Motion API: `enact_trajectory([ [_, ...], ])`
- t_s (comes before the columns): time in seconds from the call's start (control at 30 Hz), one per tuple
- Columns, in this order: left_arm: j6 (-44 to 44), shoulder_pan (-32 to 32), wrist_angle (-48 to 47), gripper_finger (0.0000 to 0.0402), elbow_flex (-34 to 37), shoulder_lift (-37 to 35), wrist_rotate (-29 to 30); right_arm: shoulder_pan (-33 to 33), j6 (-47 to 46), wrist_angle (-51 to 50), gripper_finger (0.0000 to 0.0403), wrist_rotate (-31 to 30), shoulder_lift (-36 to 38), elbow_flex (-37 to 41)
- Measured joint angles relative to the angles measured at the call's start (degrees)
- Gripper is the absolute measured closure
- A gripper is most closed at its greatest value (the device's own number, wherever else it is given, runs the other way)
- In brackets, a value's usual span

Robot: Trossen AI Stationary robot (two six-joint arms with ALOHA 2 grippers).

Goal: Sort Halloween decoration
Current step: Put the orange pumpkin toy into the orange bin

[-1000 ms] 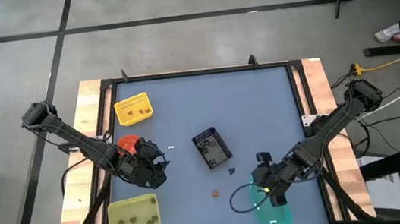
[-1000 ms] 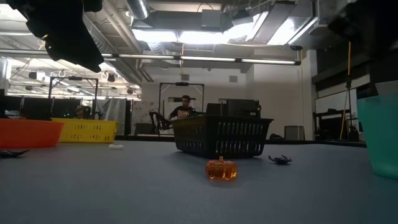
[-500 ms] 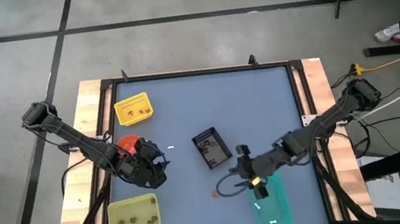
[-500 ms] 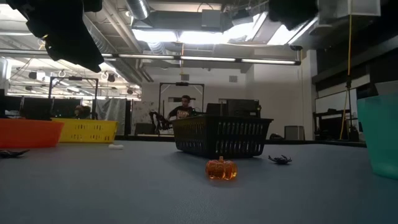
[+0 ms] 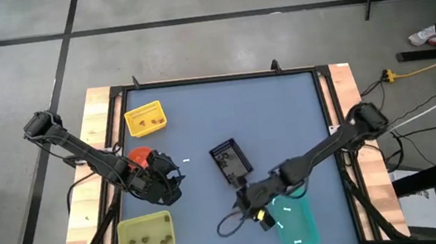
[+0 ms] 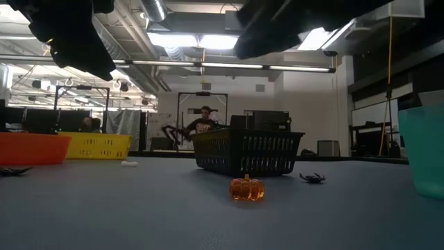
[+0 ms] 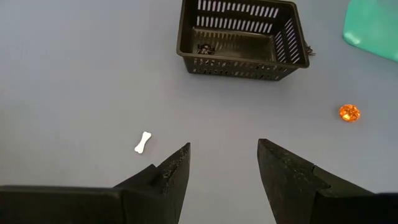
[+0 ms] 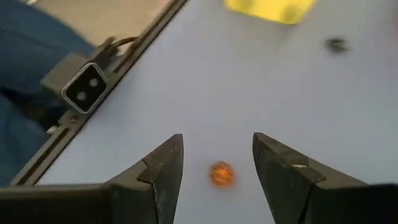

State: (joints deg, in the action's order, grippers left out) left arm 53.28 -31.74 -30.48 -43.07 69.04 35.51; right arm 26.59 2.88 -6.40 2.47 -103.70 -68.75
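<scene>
I am the robot at a blue table [image 5: 284, 114], with a black mesh basket [image 5: 230, 161] near its middle as my landmark: my left gripper [image 7: 222, 163] waits toward the left of the basket, fingers spread and empty, a white bone trinket [image 7: 143, 142] just ahead of it. My right gripper [image 8: 213, 157] hangs on the basket's near side with fingers parted and holding nothing, and the tiny orange pumpkin [image 8: 221, 173] lies on the table directly between and below them, not yet touched. The risk I judge is that the small round pumpkin rolls or squirts aside if one finger meets it first, or that I close too high and miss it.
</scene>
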Motion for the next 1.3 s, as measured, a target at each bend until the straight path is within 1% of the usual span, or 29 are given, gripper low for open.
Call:
enact_trajectory([
  [0.1, 0.0, 0.0, 0.0, 0.0230, 0.0, 0.0, 0.0, -0.4, 1.5, -4.7, 0.0212, 3.9, -3.9, -5.1],
  [0.23, 0.0, -0.1, 0.2, 0.0230, 0.0, 0.0, 0.0, -1.3, 3.7, -10.1, 0.0212, 8.3, -7.0, -10.6],
  [0.4, 0.0, -0.1, 0.1, 0.0230, 0.0, 0.0, 0.0, -2.9, 5.7, -11.0, 0.0212, 10.5, -8.9, -12.3],
  [0.63, 0.0, -0.1, 0.1, 0.0230, 0.0, 0.0, 0.4, -4.2, 6.9, -12.3, 0.0212, 10.6, -10.3, -12.3],
  [0.8, 0.0, -0.1, 0.0, 0.0230, 0.0, 0.0, 0.4, -4.1, 11.3, -13.3, 0.0212, 10.1, -12.1, -12.3],
  [1.13, 0.0, -0.1, -0.1, 0.0230, 0.0, 0.0, 1.5, -4.1, 11.6, -12.7, 0.0212, 9.5, -16.5, -12.3],
  [1.3, 0.0, -0.1, -0.1, 0.0230, 0.0, 0.0, 1.6, -4.1, 11.7, -13.1, 0.0212, 7.6, -17.4, -12.3],
])
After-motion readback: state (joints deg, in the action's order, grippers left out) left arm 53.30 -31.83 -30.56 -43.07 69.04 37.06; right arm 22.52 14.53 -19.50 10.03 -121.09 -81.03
